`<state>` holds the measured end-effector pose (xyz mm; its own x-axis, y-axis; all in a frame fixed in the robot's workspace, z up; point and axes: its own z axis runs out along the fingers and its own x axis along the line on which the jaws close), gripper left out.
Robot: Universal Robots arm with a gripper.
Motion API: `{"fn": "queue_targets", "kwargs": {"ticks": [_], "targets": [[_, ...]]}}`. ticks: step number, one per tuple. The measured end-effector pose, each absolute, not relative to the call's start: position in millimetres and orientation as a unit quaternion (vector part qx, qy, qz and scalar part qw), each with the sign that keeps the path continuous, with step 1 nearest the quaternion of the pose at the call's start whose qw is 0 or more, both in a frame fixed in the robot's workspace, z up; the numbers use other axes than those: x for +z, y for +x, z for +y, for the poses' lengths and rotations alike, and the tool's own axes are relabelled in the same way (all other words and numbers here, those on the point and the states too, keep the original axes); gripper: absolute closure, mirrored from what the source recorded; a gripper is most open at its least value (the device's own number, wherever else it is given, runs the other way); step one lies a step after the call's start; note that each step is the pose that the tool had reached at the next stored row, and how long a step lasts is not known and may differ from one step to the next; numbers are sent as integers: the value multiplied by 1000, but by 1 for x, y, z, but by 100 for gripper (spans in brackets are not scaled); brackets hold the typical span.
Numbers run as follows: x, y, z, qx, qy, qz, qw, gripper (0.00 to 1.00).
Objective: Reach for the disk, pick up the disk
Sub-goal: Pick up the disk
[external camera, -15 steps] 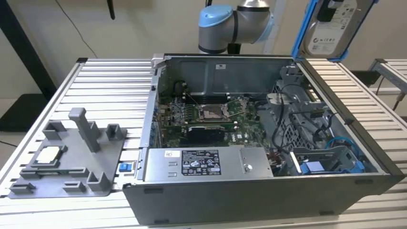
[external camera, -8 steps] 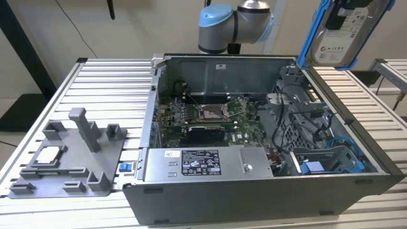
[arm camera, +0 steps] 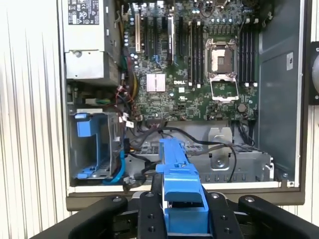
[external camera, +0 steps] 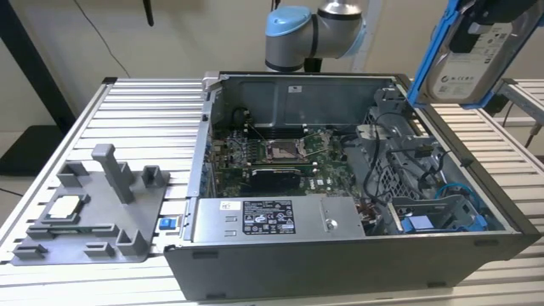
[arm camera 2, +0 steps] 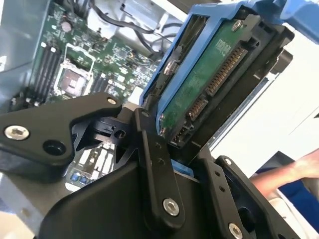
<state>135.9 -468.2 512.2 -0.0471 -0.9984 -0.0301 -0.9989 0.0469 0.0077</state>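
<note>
The disk [external camera: 478, 60] hangs high above the open computer case's far right corner, at the exterior view's right. It is silver-grey with a white label and a blue bracket around its edges. My gripper [external camera: 472, 27] is shut on it from above. In the second wrist view the disk [arm camera 2: 209, 84] shows its green circuit side and connector, clamped between my black fingers [arm camera 2: 155, 159]. In the first wrist view the blue bracket of the disk [arm camera: 175, 169] sticks out from my gripper [arm camera: 183, 219], over the case.
The open computer case [external camera: 340, 268] holds a motherboard [external camera: 276, 153], a grey power supply box [external camera: 272, 217] and a blue drive bay [external camera: 442, 220]. A grey fixture [external camera: 93, 210] with a small chip lies at the exterior view's left. A person's arm [arm camera 2: 294, 172] shows beyond the table.
</note>
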Motion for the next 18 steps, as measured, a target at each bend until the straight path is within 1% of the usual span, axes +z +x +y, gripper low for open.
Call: {"fn": "queue_targets", "kwargs": {"ticks": [14,18], "targets": [[508,136,-531,16,-690,723,5,100],[507,135,-543,17,-690,723,5,100]]}}
